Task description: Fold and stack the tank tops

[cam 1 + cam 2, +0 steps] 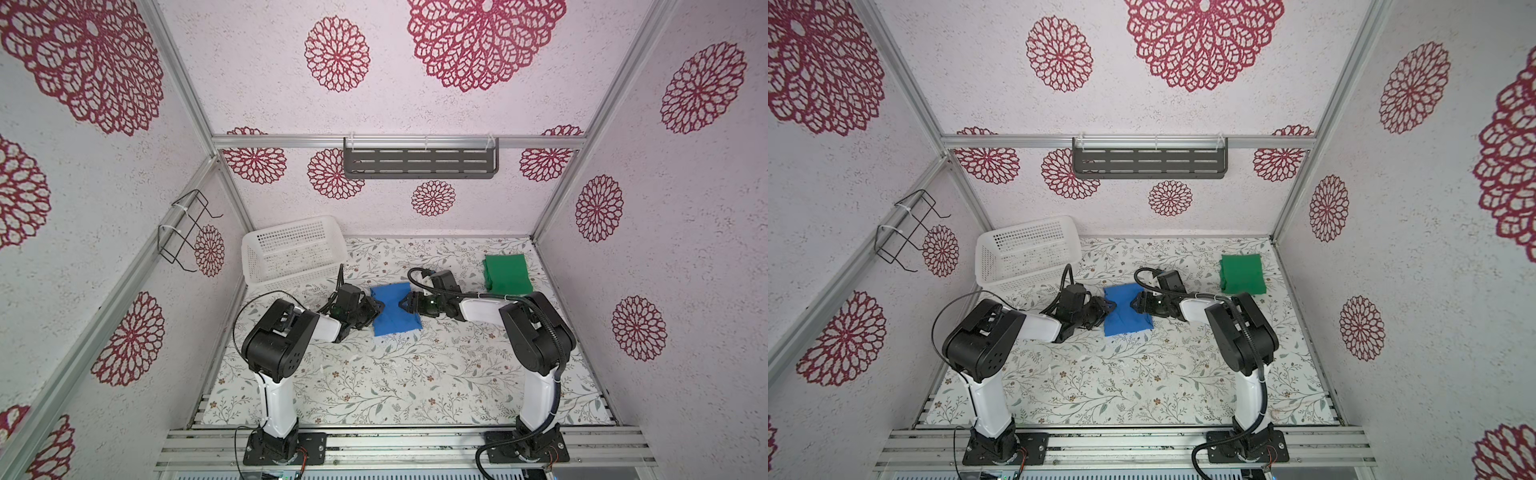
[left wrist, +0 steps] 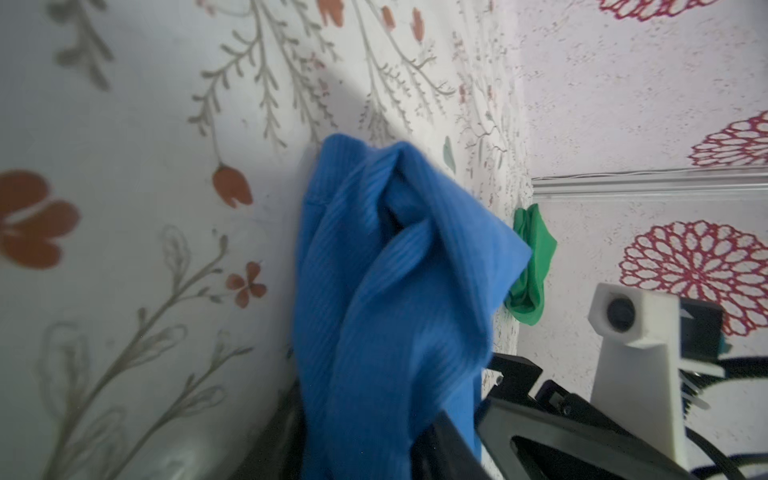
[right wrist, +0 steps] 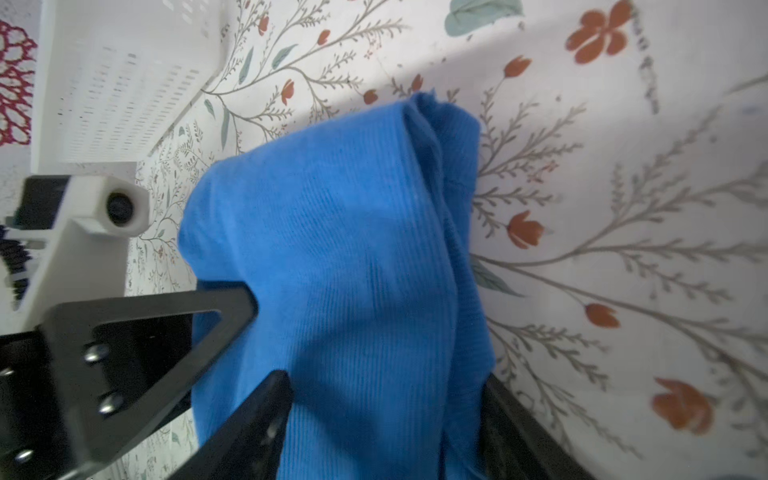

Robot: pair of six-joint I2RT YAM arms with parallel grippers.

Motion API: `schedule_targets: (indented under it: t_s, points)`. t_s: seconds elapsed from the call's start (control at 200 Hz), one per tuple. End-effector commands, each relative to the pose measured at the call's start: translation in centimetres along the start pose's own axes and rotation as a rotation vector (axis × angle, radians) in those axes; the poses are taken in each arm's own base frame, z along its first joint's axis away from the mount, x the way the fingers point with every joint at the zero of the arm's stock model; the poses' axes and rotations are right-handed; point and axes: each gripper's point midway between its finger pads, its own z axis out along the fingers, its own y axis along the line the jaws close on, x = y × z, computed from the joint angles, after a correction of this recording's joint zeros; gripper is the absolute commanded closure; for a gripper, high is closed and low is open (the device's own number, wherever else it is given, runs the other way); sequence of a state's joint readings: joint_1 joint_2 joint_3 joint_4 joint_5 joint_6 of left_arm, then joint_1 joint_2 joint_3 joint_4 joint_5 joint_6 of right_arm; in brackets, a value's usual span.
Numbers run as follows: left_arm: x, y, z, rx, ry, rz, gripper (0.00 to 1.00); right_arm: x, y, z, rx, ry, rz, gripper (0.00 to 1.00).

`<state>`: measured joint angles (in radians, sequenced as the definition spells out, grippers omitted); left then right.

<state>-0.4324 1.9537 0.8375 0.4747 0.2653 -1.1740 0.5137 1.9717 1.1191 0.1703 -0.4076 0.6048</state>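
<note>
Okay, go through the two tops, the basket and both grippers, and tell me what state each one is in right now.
Blue tank top: partly folded, bunched, grippers closing in from both sides.
Green tank top: folded, lying flat, untouched.
Basket: upright, nothing visible inside.
Left gripper: closing on the blue tank top's edge.
Right gripper: jaws around the opposite edge, grip unclear.

Pale textured walls (image 1: 257,70) printed with crimson floral medallions (image 1: 337,54), framed by aluminium rails (image 1: 291,142). A dark slotted shelf (image 1: 419,164) hangs on the back wall, a black wire rack (image 1: 187,232) at the left; a leafy floral tablecloth (image 1: 395,382) spreads below, evenly lit
</note>
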Motion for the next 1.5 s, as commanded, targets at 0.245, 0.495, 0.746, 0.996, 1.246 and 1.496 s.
schedule_targets:
  t_s: [0.245, 0.495, 0.746, 0.996, 1.246, 1.496]
  points:
    - [1.2, 1.5, 0.9, -0.101, 0.043, 0.007, 0.99, 0.7, -0.3, -0.7, -0.059, 0.033, 0.080, 0.70]
    - [1.7, 0.1, 0.5, -0.072, 0.051, 0.013, 1.00, -1.7, -1.6, -3.8, -0.028, -0.026, 0.061, 1.00]
    - [4.3, -7.2, 6.2, 0.056, 0.123, 0.063, 1.00, -4.2, -3.1, -8.2, 0.016, -0.100, 0.015, 1.00]
    - [5.6, -15.4, 11.9, 0.152, 0.234, 0.223, 0.98, -7.9, -7.3, -12.8, 0.092, -0.177, -0.041, 1.00]
    - [9.3, -25.5, 16.2, 0.621, 0.443, 0.298, 0.87, -11.6, -10.6, -16.6, 0.130, -0.241, -0.142, 1.00]
    - [8.3, -24.2, 19.6, 0.643, 0.354, 0.236, 0.96, -14.6, -12.9, -19.3, 0.128, -0.290, -0.171, 1.00]
